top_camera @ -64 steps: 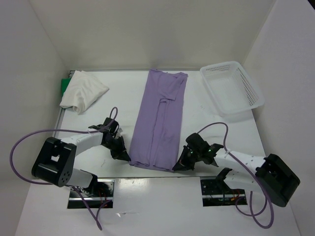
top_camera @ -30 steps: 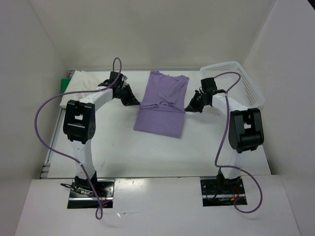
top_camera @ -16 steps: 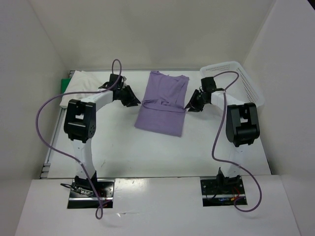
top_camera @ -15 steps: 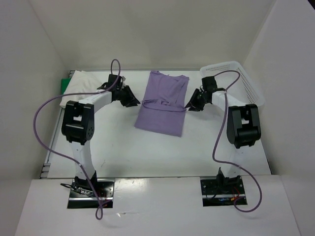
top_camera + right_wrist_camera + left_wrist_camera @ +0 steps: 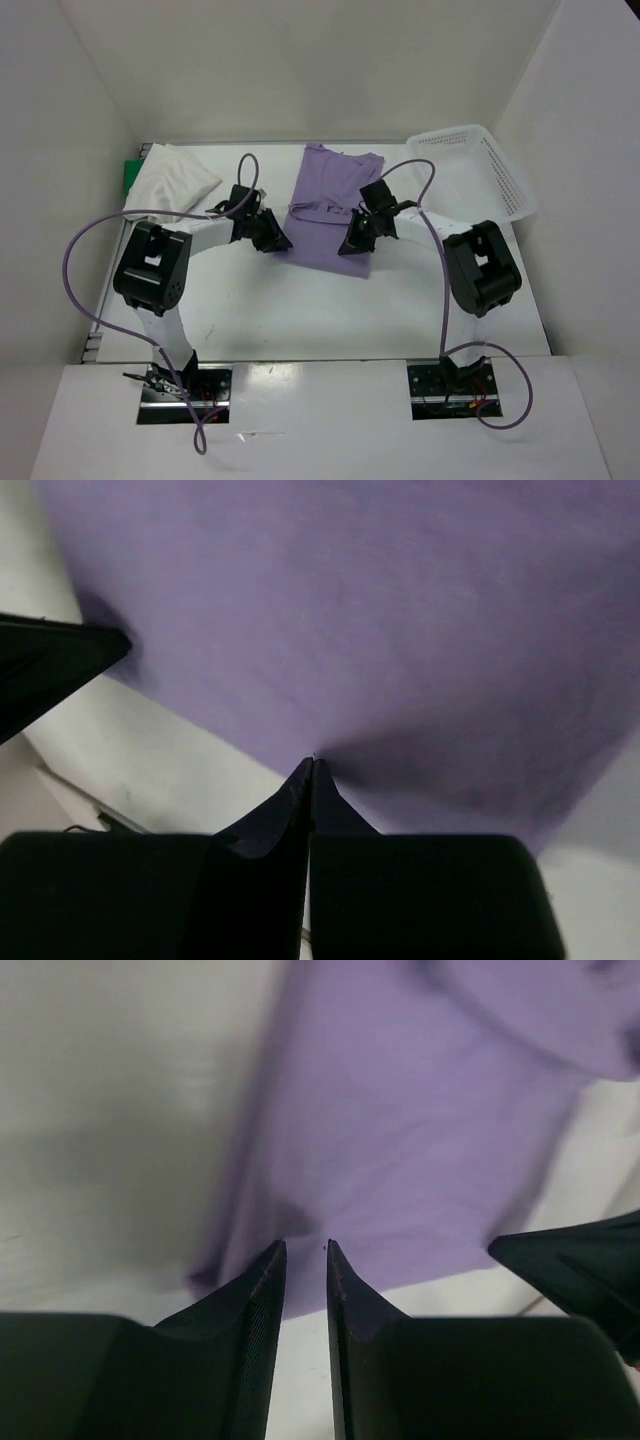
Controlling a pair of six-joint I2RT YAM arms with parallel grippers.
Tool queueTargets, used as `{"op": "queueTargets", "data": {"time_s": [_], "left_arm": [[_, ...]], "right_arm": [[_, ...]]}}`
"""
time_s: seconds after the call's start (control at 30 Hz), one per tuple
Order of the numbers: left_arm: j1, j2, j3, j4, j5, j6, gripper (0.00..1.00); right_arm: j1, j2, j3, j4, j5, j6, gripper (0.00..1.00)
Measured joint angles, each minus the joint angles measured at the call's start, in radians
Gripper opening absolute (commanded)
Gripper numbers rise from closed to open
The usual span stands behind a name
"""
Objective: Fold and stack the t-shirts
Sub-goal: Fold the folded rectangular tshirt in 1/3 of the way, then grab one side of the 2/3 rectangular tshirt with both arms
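The lavender t-shirt (image 5: 330,215) lies folded in the middle of the table. It also fills the left wrist view (image 5: 420,1130) and the right wrist view (image 5: 380,620). My left gripper (image 5: 276,240) (image 5: 303,1250) is at the shirt's near left corner, open by a narrow gap with nothing between its fingers. My right gripper (image 5: 352,243) (image 5: 311,764) is shut, its tips meeting at the shirt's near edge, and I see no cloth between them. The white t-shirt (image 5: 170,180) lies bunched at the far left, with a bit of the green t-shirt (image 5: 131,172) showing beside it.
A white mesh basket (image 5: 478,175) stands at the far right corner. White walls close in the table on three sides. Purple cables loop from both arms over the table's near half.
The shirt's near third was folded up onto its middle and let go. Both grippers have since moved from the shirt's sides down to its near edge, and the right one has shut.
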Motion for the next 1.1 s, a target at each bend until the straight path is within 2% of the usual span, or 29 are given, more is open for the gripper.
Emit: {"op": "queueTargets", "data": {"time_s": [0.07, 0.17, 0.3, 0.37, 0.43, 0.53, 0.63, 0.73, 0.83, 0.97, 1.1], "left_arm": [[0.008, 0.022, -0.038, -0.006, -0.011, -0.002, 0.27], [0.023, 0.007, -0.121, 0.070, 0.020, -0.044, 0.27], [0.025, -0.092, -0.286, 0.162, 0.029, -0.098, 0.26], [0.026, -0.173, -0.372, 0.157, 0.023, -0.111, 0.26], [0.026, -0.277, -0.455, 0.114, 0.007, -0.114, 0.26], [0.028, -0.474, -0.557, -0.032, -0.031, -0.109, 0.32], [0.043, -0.653, -0.572, -0.188, -0.064, -0.100, 0.32], [0.048, -0.682, -0.511, -0.226, -0.064, -0.085, 0.32], [0.039, -0.675, -0.470, -0.217, -0.047, -0.083, 0.32], [-0.032, -0.615, -0.439, -0.182, -0.032, -0.083, 0.32], [-0.134, -0.512, -0.418, -0.148, -0.015, -0.082, 0.32]], "right_arm": [[0.011, 0.039, -0.019, 0.006, 0.007, 0.014, 0.00], [0.008, 0.051, -0.085, 0.029, 0.026, 0.034, 0.00], [0.027, 0.014, -0.160, 0.096, 0.028, 0.065, 0.00], [0.062, -0.018, -0.209, 0.127, 0.031, 0.088, 0.00], [0.111, -0.060, -0.269, 0.153, 0.031, 0.112, 0.00], [0.182, -0.137, -0.349, 0.142, 0.030, 0.141, 0.00], [0.195, -0.215, -0.370, 0.043, 0.037, 0.147, 0.04], [0.175, -0.246, -0.300, -0.037, 0.053, 0.142, 0.04], [0.167, -0.214, -0.173, -0.034, 0.050, 0.131, 0.00], [0.182, -0.080, -0.007, 0.005, 0.045, 0.109, 0.00], [0.211, 0.062, 0.066, 0.021, 0.046, 0.088, 0.00]]}}
